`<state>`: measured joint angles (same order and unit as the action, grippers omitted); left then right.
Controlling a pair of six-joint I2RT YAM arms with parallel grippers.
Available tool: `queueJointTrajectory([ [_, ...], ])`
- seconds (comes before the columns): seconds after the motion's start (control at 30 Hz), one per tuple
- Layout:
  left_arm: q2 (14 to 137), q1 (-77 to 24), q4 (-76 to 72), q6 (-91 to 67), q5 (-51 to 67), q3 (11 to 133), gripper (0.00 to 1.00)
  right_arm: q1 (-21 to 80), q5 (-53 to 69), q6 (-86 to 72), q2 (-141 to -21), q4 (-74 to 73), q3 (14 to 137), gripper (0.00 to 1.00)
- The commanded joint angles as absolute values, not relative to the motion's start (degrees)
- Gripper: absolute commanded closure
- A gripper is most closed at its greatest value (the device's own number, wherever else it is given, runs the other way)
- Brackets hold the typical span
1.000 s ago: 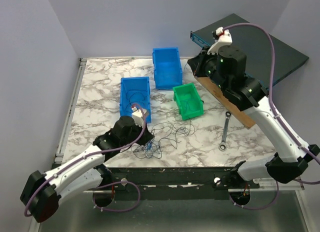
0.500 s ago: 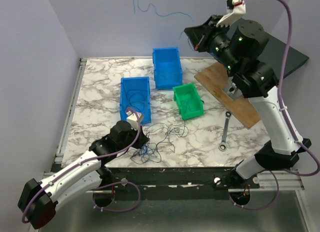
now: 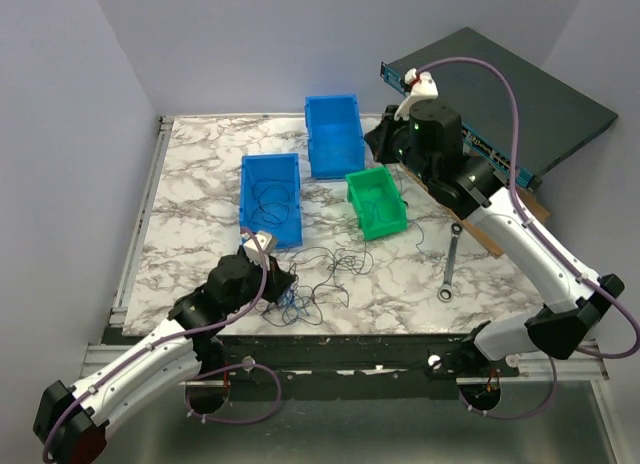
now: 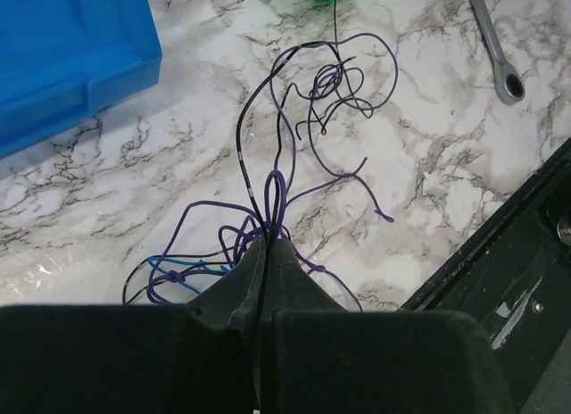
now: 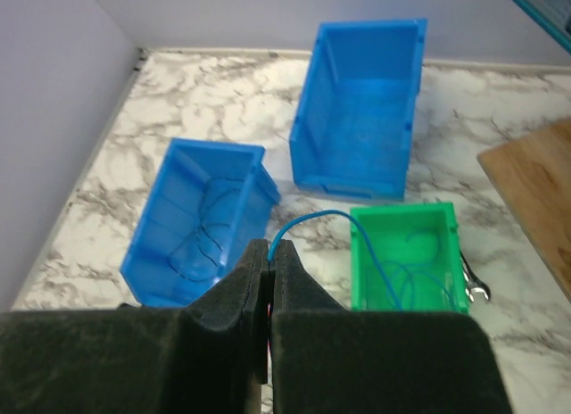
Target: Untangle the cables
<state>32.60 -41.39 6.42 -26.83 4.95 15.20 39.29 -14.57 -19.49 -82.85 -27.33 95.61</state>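
A tangle of thin purple and black cables (image 3: 330, 269) lies on the marble table near the front edge. My left gripper (image 3: 285, 284) is shut on purple and black strands of it. In the left wrist view the strands (image 4: 277, 191) run out from my closed fingertips (image 4: 268, 244), and a knotted light-blue piece (image 4: 178, 264) lies to the left. My right gripper (image 3: 376, 144) hovers above the green bin (image 3: 372, 172). In the right wrist view it (image 5: 270, 249) is shut on a blue cable (image 5: 312, 216) that arcs down and coils inside the green bin (image 5: 401, 209).
A small blue bin (image 3: 246, 199) holds a black cable (image 5: 201, 240). A taller blue bin (image 3: 333, 134) stands behind the green one. A wrench (image 3: 450, 264), a wooden board (image 3: 500, 239) and a dark flat box (image 3: 500, 94) lie at the right.
My right arm, raised high with the blue cable trailing in the air half a second ago, has come down over the green bin. My left gripper has stayed near the front edge.
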Motion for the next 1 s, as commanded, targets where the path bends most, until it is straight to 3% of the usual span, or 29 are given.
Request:
queueJointTrajectory([
  [0.0, 30.5, -41.8, 3.8, -26.5, 2.9, 14.0, 1.0, 39.3, -18.9, -19.0, -76.0, -23.3, 87.7, 0.99],
  [0.3, 28.8, -41.7, 3.3, -27.0, 2.2, 13.0, 1.0, 39.3, -20.3, -17.6, -71.9, -22.2, 82.0, 0.99],
  [0.97, 29.1, -41.8, 3.8, -27.7, 0.8, 13.1, 1.0, 39.1, -26.9, -16.4, -80.1, -16.7, 78.6, 0.99],
])
